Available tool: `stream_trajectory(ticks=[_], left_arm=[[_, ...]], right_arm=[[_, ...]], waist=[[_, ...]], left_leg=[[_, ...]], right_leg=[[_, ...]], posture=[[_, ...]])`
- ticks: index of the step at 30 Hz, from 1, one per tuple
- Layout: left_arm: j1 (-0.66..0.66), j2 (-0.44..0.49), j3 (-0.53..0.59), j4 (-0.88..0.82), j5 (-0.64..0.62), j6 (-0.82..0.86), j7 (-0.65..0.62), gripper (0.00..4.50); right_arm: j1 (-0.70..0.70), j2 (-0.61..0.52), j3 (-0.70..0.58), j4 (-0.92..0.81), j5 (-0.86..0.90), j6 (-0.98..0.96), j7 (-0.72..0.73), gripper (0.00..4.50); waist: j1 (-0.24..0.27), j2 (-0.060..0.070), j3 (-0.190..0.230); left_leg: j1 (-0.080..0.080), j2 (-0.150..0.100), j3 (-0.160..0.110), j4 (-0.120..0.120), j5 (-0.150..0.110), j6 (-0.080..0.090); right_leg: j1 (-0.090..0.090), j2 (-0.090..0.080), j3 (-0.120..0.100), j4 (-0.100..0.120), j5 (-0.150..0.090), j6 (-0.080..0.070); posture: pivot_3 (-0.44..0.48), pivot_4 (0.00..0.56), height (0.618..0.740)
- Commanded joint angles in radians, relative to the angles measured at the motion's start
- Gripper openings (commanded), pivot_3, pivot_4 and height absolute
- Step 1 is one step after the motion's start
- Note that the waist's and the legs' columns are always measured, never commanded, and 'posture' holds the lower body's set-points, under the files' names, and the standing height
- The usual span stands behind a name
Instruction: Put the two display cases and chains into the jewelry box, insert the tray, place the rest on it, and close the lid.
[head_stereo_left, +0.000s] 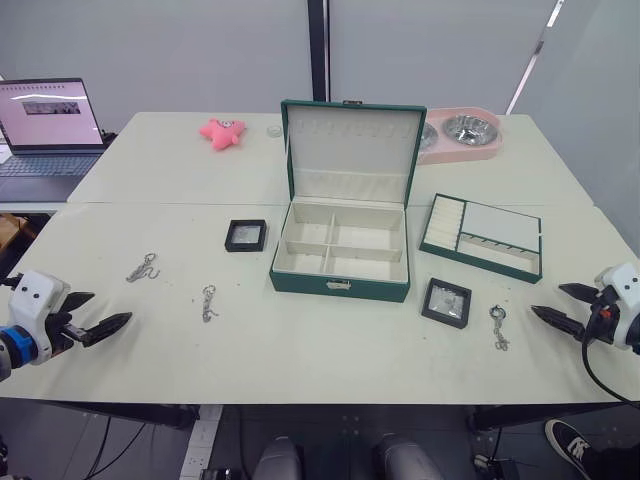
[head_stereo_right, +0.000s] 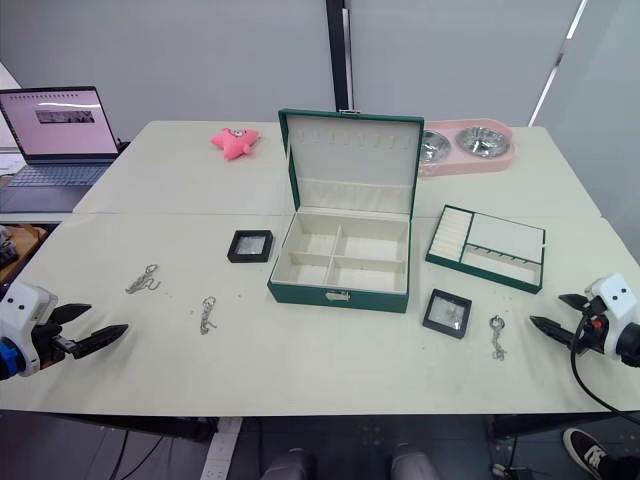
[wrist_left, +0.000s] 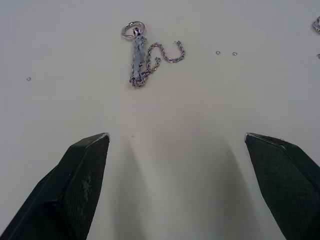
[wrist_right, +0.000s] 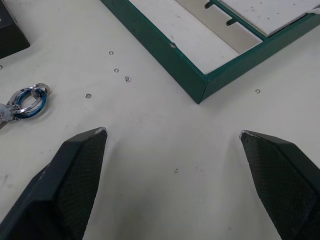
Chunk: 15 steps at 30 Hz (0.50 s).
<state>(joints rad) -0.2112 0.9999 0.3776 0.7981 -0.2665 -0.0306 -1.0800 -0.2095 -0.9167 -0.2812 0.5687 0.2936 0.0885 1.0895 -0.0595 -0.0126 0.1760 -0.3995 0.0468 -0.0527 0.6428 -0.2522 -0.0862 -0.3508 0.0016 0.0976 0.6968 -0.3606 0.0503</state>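
A: Where does everything sit on the bench (head_stereo_left: 300, 370)?

B: The jewelry box (head_stereo_left: 341, 262) is at the centre, its lid (head_stereo_left: 351, 150) standing upright at 12 o'clock, so all four cream compartments are bare and ready to load. One display case (head_stereo_left: 246, 235) lies just beside the box at 9 o'clock; the other display case (head_stereo_left: 446, 302) lies near its front corner at 4 o'clock. The tray (head_stereo_left: 483, 237) waits at 3 o'clock of the box, out of the way, sensibly, since it goes in only after the cases and chains.

A: And the chains?

B: Two lie out toward 8 o'clock: one chain with a hook (head_stereo_left: 142, 267) and a second chain (head_stereo_left: 208, 302) nearer the box. A ringed chain (head_stereo_left: 498, 327) lies just beside the front display case.

A: The hands?

B: The left hand (head_stereo_left: 103, 321) has its fingers spread wide and holds nothing; it hovers low at the bench's 8 o'clock edge, facing a chain. The right hand (head_stereo_left: 556, 306) is likewise spread and empty at 4 o'clock, with the ringed chain and the tray's corner before it. I judge that nothing is loaded yet.
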Motion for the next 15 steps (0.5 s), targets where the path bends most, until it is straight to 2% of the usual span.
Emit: stream_trajectory(ticks=[1,15], left_arm=[[-0.007,0.012,0.008,-0.036,-0.006,0.005,0.009,4.47],[0.034,0.002,0.024,-0.152,-0.024,0.065,0.048,4.47]], right_arm=[[-0.001,-0.025,-0.023,-0.021,0.003,-0.003,0.000,4.50],[-0.016,-0.028,-0.021,0.006,-0.002,-0.016,0.003,4.50]], waist=[[0.000,0.000,0.000],[0.000,0.000,0.000]], left_leg=[[0.000,0.000,0.000,0.000,0.000,0.000],[0.000,0.000,0.000,0.001,0.000,0.000]], right_leg=[[0.000,0.000,0.000,0.000,0.000,0.000],[0.000,0.000,0.000,0.000,0.000,0.000]], posture=[[0.000,0.150,0.740],[0.000,0.150,0.740]])
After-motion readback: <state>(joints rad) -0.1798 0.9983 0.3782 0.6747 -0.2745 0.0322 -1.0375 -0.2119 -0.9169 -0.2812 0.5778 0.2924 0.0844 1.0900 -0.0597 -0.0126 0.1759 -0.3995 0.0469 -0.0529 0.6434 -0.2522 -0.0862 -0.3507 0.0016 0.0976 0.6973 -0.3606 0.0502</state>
